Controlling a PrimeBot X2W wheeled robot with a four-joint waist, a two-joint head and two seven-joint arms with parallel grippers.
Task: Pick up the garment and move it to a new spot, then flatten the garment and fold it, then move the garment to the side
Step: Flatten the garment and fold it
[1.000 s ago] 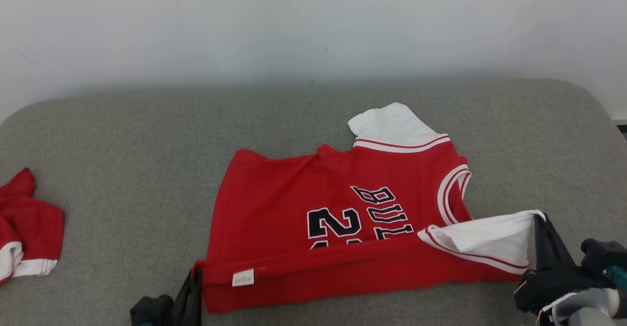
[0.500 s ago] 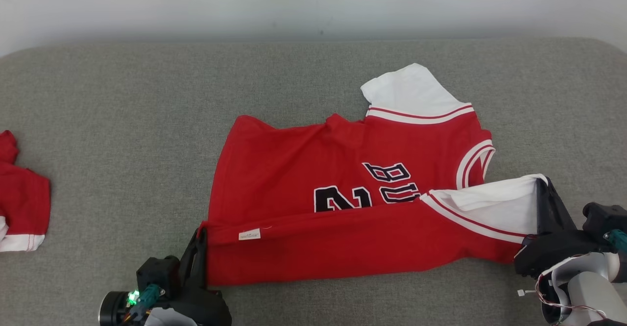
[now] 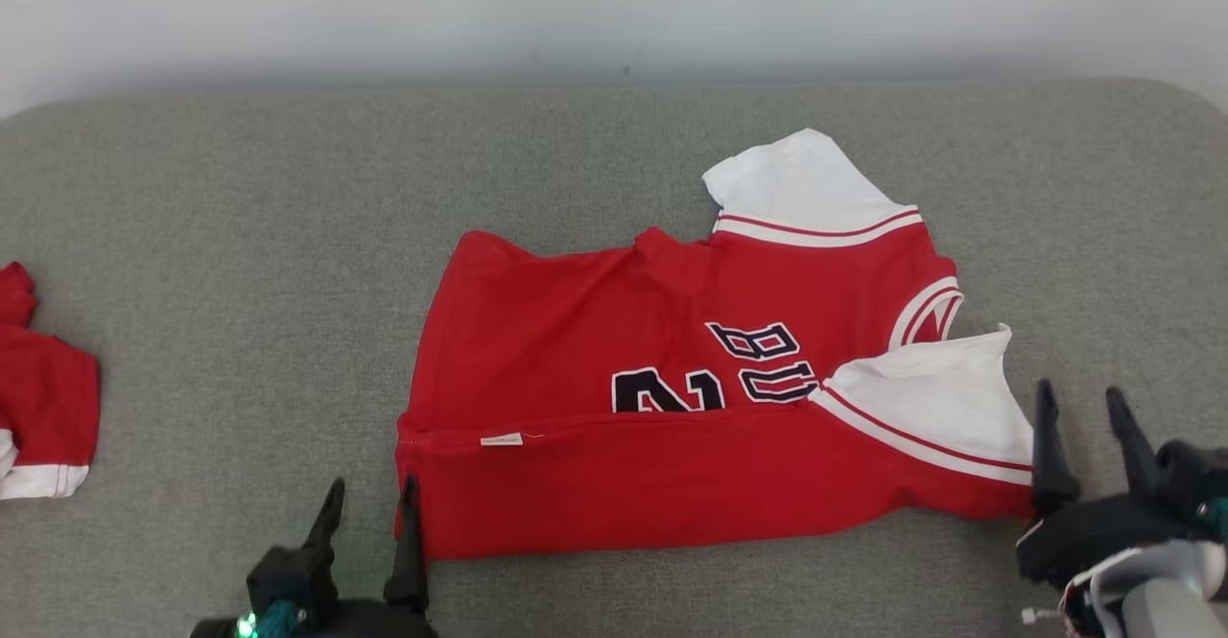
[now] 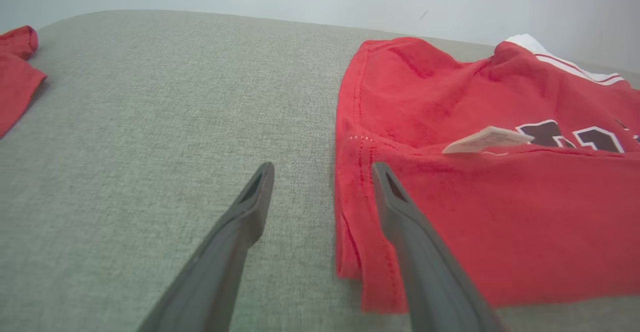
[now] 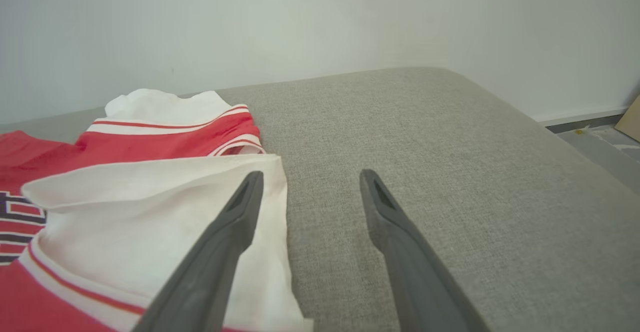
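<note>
Across the grey surface (image 3: 240,235), our red garment (image 3: 672,484) lies centred, its near edge folded over. It looks light, soft and floppy, so we'd pinch the corners. Our left gripper (image 3: 373,484) and right gripper (image 3: 1078,390) stand wide and empty beside them.

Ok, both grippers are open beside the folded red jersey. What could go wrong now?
The left gripper straddles a hem corner of the red basketball jersey; pulling away could drag the fold open. The white sleeve lies rumpled beside the right gripper and may snag or crease into the next fold.
</note>
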